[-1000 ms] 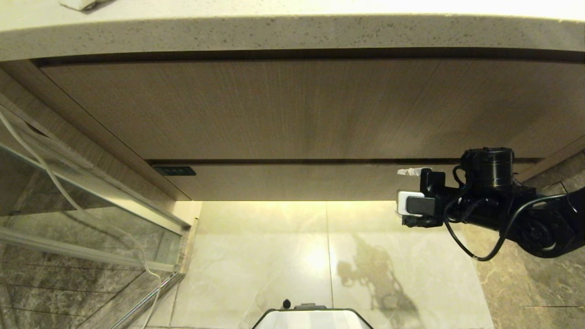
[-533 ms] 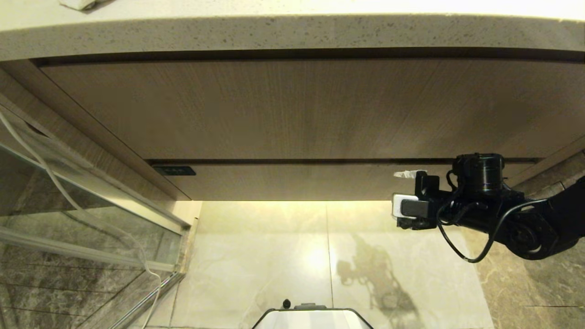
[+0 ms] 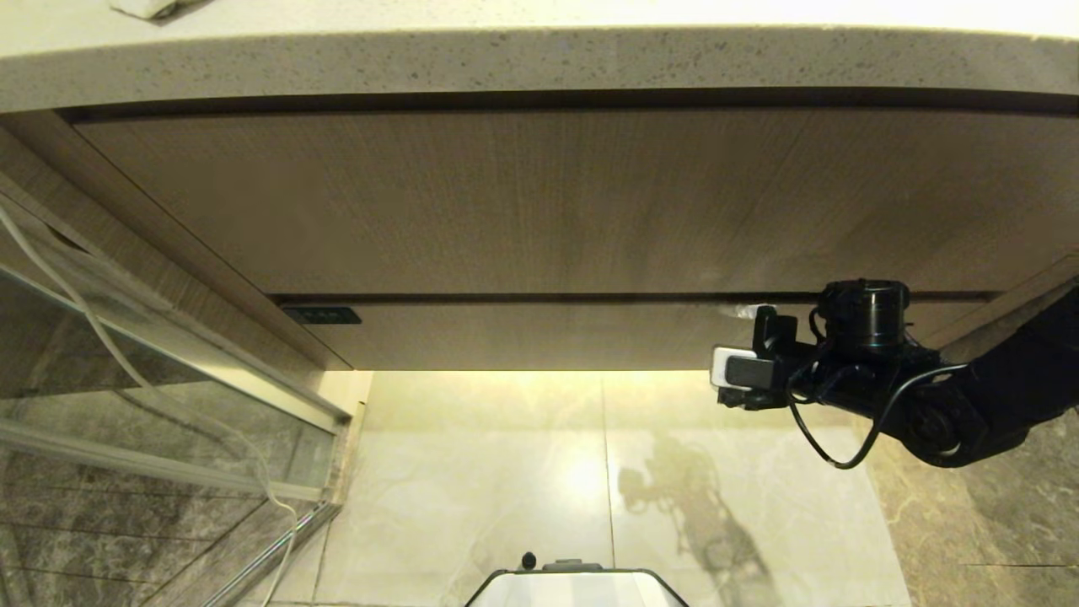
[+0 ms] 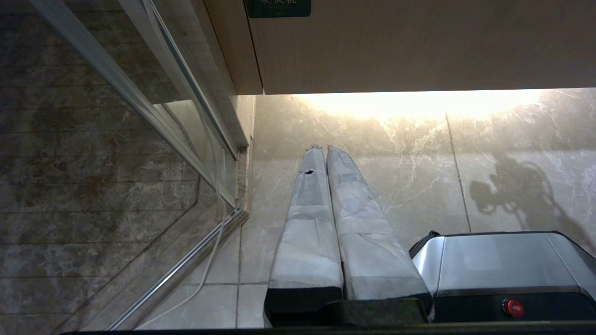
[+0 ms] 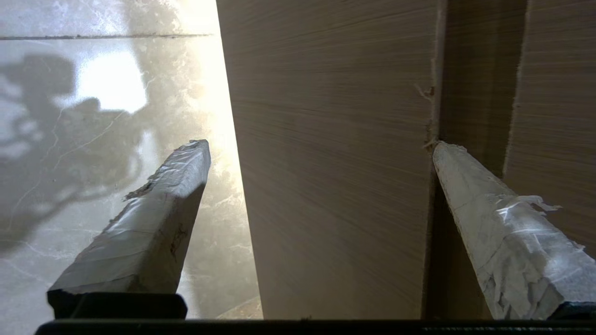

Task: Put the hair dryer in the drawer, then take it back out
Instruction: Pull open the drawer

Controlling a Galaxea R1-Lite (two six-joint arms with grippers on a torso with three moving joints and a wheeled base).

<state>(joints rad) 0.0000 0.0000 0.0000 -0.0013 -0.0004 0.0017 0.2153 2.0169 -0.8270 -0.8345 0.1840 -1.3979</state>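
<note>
The drawer (image 3: 548,335) is the narrow wood-grain front at the bottom of the cabinet, and it is closed. My right gripper (image 3: 742,354) is at its right end, open, with nothing held. In the right wrist view the right gripper (image 5: 320,145) straddles the drawer front (image 5: 335,163). One taped finger (image 5: 493,218) lies at the dark gap above the drawer and the other finger (image 5: 153,209) hangs below its lower edge, over the floor. My left gripper (image 4: 321,149) is parked low, shut and empty, pointing forward and slightly down. The hair dryer is out of view.
A taller wood-grain panel (image 3: 539,202) sits above the drawer, under a speckled stone countertop (image 3: 539,63). A glass door (image 3: 126,396) with a white cord (image 3: 84,312) running down it stands at the left. Below is marble floor (image 3: 506,472) and the robot's base (image 3: 577,586).
My right arm has slid left and in toward the cabinet, bringing the upper fingertip to the gap above the drawer. The left arm and the drawer have not moved.
</note>
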